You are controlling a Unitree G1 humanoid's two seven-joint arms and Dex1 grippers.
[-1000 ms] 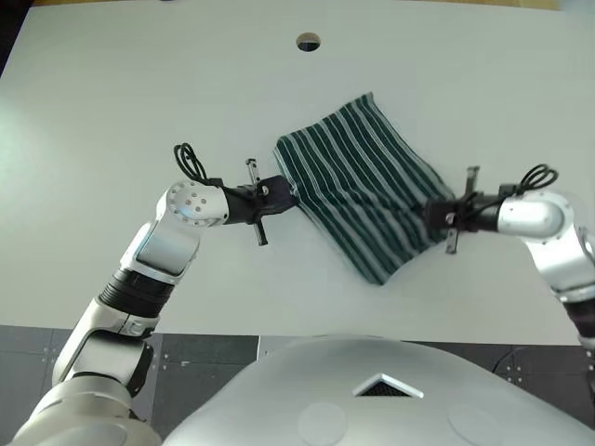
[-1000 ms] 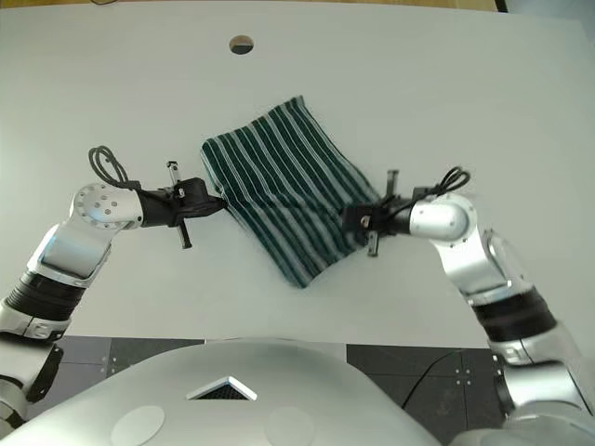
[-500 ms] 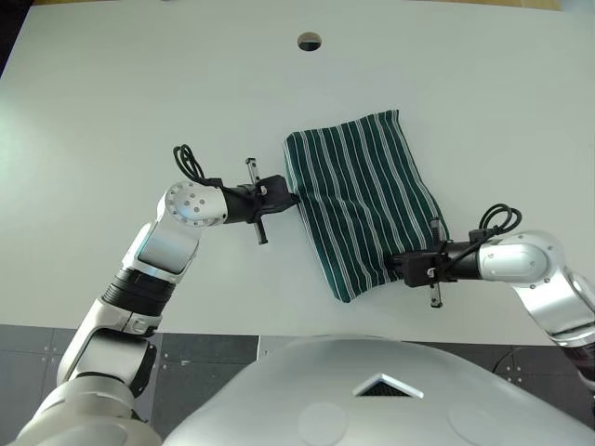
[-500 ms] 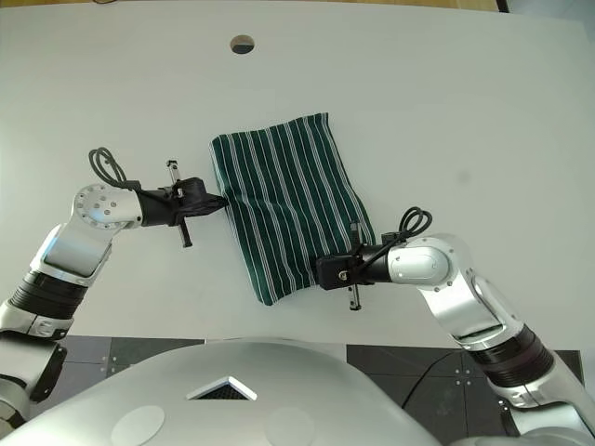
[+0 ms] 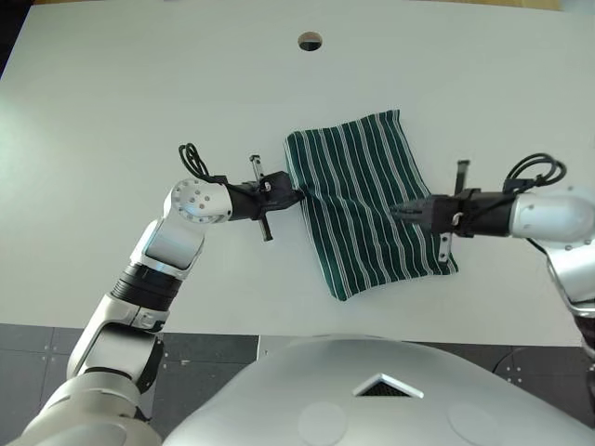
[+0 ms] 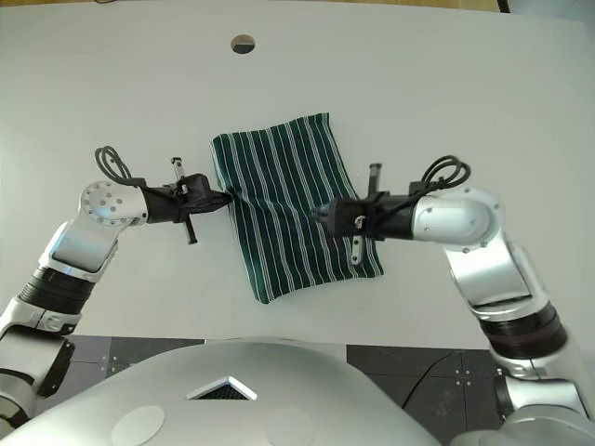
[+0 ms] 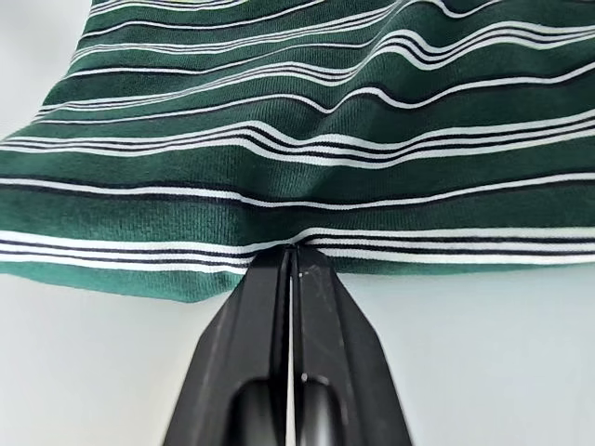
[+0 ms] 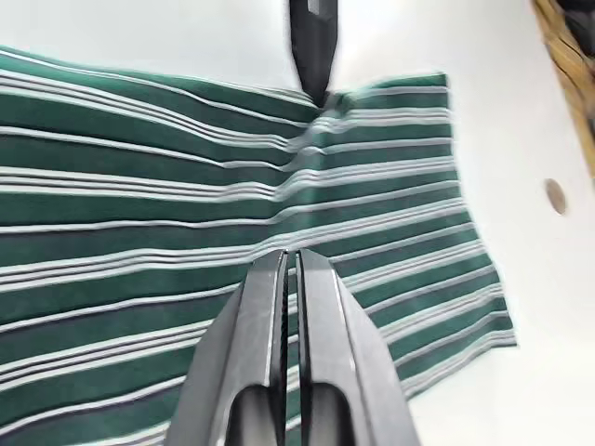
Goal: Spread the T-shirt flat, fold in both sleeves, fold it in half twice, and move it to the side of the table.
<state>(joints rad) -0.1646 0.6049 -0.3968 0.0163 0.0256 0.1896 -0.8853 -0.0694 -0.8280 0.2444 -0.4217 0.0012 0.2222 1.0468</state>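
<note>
Lying at the middle of the white bench (image 5: 139, 93), the striped T-shirt (image 5: 367, 214) is a slightly skewed rectangle, apparently folded and awaiting the move aside. The left pincer (image 5: 298, 194), centre-left, is clamped on the cloth's left edge, likely to anchor or drag it. The right pincer (image 5: 395, 211), centre-right, sits over the cloth, fingers pressed together, seemingly gripping nothing. A small hole (image 5: 309, 41) marks the bench's top centre.

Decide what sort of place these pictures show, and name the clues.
Probably a robotics lab bench: a plain white table with a round cable hole, and a folded green white-striped T-shirt with the black left gripper and right gripper at it.
</note>
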